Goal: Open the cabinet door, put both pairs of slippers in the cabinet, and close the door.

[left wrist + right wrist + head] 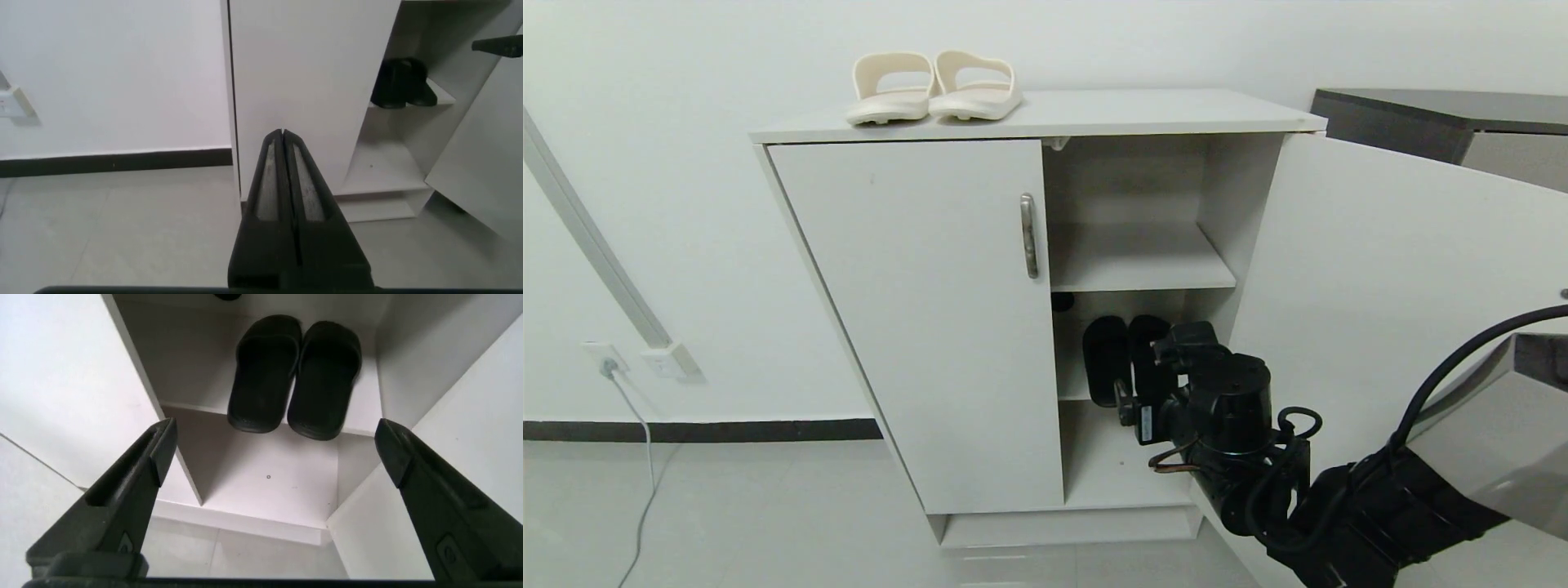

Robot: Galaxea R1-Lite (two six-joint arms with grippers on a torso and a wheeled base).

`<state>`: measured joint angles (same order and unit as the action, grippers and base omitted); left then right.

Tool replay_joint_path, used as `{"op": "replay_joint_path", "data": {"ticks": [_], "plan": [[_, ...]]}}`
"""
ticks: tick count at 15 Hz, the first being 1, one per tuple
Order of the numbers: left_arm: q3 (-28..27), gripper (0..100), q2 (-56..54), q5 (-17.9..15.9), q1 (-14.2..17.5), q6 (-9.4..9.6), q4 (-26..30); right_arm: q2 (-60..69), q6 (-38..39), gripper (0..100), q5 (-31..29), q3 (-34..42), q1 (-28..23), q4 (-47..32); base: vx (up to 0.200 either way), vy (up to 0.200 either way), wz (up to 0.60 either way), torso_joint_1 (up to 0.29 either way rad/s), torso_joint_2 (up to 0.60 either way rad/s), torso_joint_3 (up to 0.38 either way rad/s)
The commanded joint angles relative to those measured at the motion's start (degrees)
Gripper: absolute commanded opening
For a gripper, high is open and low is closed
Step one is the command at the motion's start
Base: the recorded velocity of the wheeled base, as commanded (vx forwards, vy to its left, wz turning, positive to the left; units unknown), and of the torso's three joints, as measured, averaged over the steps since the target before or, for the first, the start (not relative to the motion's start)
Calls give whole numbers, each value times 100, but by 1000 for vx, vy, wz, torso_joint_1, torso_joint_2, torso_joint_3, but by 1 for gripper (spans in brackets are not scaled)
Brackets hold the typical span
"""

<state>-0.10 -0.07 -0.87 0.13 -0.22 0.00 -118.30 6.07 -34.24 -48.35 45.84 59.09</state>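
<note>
Your right gripper (274, 441) stands spread wide and empty, just in front of the open right compartment of the cabinet (1143, 110), fingers directed at the middle shelf (196, 367). Your left gripper (282, 139) is pressed together on nothing. It is held low and well apart from the cabinet, in front of its left door.

The black slippers (294, 376) lie side by side and touching on that middle shelf, heels toward you. The heels appear to overhang the front edge slightly, though the angle leaves this uncertain. I judge this pair to be stowed.

The right door (1380, 286) is swung wide and stands just beside your right arm, so mind it on any withdrawal. The left door (915, 327) is shut, with its handle (1029, 237) at the inner edge. The upper shelf (1135, 261) is bare and is the likely place for the second pair.

The cream slippers (934, 88) sit on the cabinet top toward its left end, side by side and touching. They look like light, soft moulded pieces that will flex under pressure, with a smooth skin that may slip. Take hold across the two inner sides together, or by the strap bands.

A wall socket (605, 359) with a trailing cable lies well to the left.
</note>
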Motion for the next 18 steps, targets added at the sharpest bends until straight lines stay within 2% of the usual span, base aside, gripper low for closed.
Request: {"op": "replay_joint_path", "data": {"ticks": [1, 10, 14, 17, 18], "plan": [[1, 0, 7, -1, 4, -4, 0, -18, -1, 100, -3, 10, -5, 24, 0, 200, 0, 2, 2, 2], [1, 0, 7, 7, 4, -13, 0, 0, -62, 100, -3, 115, 66, 85, 0, 200, 0, 3, 2, 5], [1, 0, 7, 7, 4, -13, 0, -9, -423, 100, 14, 361, 48, 859, 0, 200, 0, 1, 2, 0], [1, 0, 7, 7, 4, -22, 0, 8, -572, 100, -3, 475, 48, 912, 0, 200, 0, -2, 4, -2], [1, 0, 7, 7, 4, -13, 0, 17, -572, 100, -3, 484, 57, 912, 0, 0, 0, 0, 0, 0]]}}
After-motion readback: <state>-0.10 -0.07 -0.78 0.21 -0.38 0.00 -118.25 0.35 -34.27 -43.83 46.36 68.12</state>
